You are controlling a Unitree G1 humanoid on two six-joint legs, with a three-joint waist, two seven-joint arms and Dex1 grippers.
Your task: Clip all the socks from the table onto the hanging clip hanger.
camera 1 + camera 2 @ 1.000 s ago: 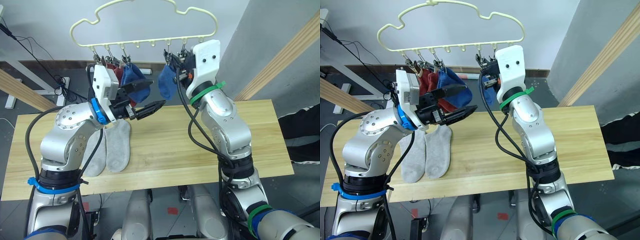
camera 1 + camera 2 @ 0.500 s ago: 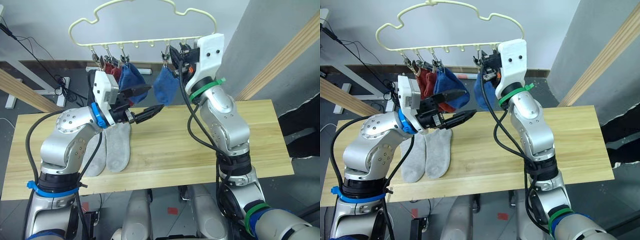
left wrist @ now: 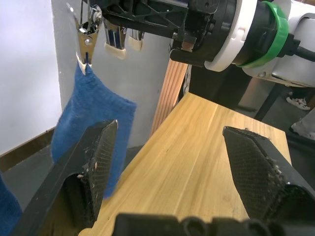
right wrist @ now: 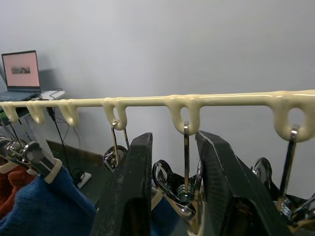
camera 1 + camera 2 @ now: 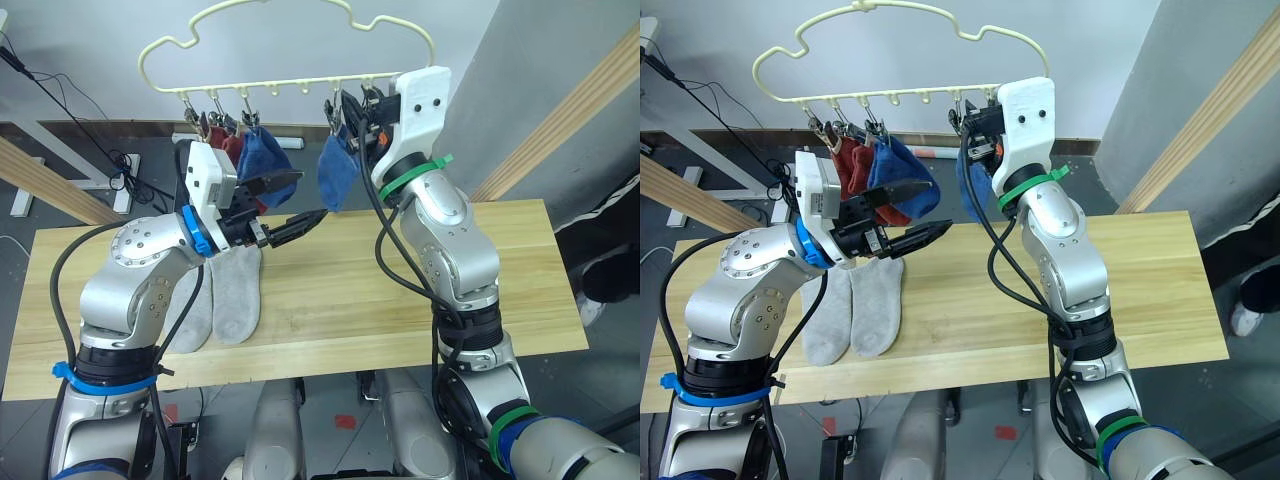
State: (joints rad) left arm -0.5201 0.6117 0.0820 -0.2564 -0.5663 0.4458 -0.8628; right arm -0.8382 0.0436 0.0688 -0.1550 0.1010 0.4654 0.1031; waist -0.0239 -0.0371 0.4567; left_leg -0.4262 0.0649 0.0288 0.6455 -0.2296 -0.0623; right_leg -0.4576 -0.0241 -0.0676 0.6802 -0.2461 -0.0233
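Premises present as a robotics test room or lab rather than a home; plain grey painted walls point(image 5: 90, 40) without decoration; dark bare floor point(image 5: 70, 205) with black cables point(image 5: 60, 95) trailing loose along the wall to a white power strip point(image 5: 122, 160); an open laptop point(image 4: 19, 73) on a white desk in the corner; a long light wooden plank table point(image 5: 350, 300) serving as work surface; thick pale timber frame beams point(image 5: 570, 110) standing at an angle beside it.
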